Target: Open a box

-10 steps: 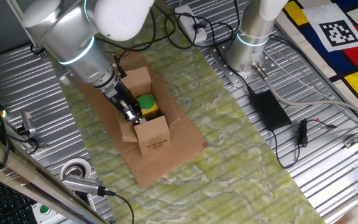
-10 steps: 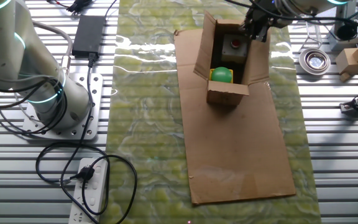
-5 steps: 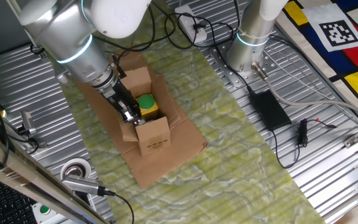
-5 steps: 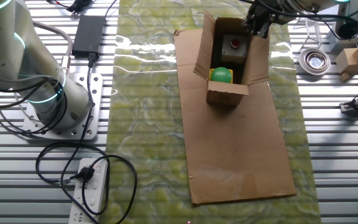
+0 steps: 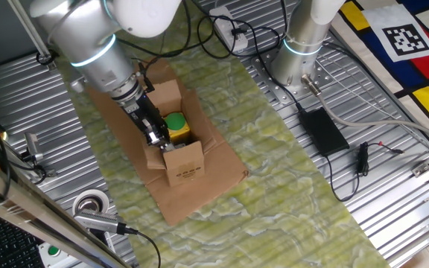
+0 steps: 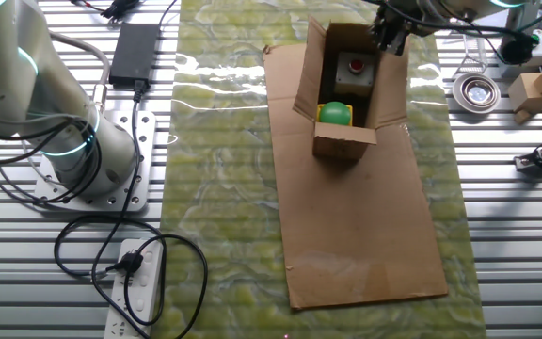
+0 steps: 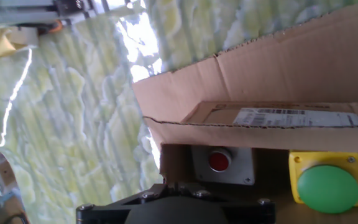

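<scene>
Since the earlier frames the arm has lifted slightly, carrying the gripper (image 5: 157,137) up from the box's (image 5: 176,146) rim. Its jaws are closed; nothing visible is held. Just below it the box lies open on the cardboard sheet (image 6: 365,235), flaps spread, showing a green button (image 7: 328,186) and a red button (image 7: 219,160)
</scene>
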### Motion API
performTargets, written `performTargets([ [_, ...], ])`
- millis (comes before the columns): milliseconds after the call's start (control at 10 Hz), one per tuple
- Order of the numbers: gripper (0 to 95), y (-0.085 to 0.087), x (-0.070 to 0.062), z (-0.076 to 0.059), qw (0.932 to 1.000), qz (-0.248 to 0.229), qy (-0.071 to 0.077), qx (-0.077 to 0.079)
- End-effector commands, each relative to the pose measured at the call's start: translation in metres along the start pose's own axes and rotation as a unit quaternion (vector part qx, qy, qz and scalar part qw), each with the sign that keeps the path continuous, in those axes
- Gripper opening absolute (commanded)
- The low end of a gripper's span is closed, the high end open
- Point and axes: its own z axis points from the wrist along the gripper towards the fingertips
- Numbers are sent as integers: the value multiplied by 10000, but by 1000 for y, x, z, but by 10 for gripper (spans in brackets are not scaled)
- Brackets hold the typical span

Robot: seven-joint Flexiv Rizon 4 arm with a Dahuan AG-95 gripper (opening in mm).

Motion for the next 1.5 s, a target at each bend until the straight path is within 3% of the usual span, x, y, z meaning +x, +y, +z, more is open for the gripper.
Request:
performTargets([
  [100,0,7,-2,1,10000,-22,-5,15],
  [900,0,22,4,21,9994,2,-332,-49],
  [1500,0,27,7,35,9990,-74,-439,-65],
])
